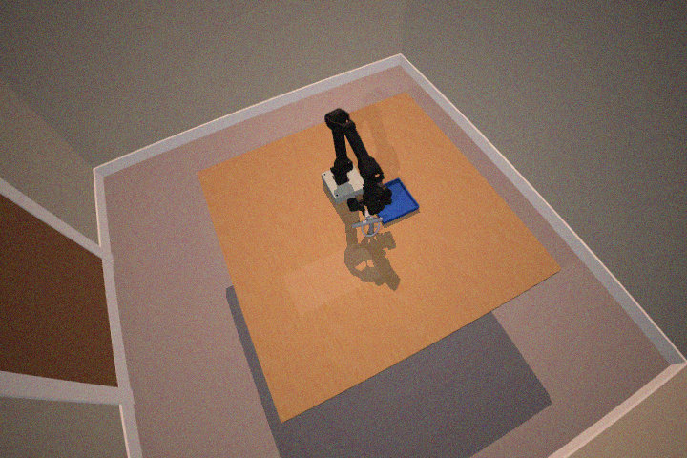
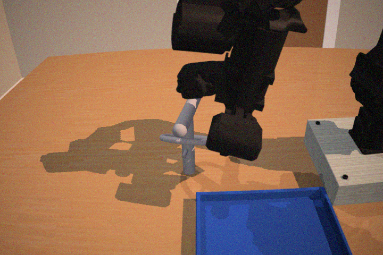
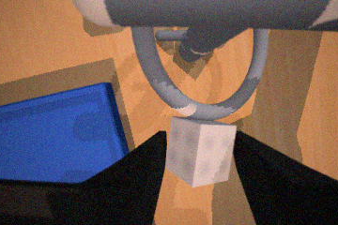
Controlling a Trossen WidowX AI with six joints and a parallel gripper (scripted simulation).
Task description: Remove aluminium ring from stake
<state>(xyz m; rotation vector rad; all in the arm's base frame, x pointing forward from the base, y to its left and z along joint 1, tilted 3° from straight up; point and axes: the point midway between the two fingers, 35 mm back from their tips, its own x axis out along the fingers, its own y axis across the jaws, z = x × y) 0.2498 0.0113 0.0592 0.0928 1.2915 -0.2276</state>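
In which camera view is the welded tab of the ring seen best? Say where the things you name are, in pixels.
The wrist view is best: it shows the tab [image 3: 201, 152] large, between the dark fingers of the tool, beside the ring [image 1: 370, 235] [image 2: 167, 138] [image 3: 150, 70]. In the exterior view a finger hides it; in the top view it is too small to make out clearly.

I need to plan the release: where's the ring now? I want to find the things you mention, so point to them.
The ring [image 1: 377, 232] [image 2: 171, 138] [image 3: 154, 77] is around the post, below the cross-bar [image 1: 359, 223] [image 2: 184, 115] [image 3: 214, 13], above the table.

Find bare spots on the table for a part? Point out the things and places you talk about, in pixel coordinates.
Bare: tabletop left of the stake [image 2: 188, 162] beyond the shadow, exterior view; also inside the blue tray [image 1: 399, 200] [image 2: 276, 228] [image 3: 31, 141]. Crowded: around the stake, with ring [image 1: 370, 235] [image 2: 171, 138] [image 3: 150, 66] and pincer [image 3: 198, 138].
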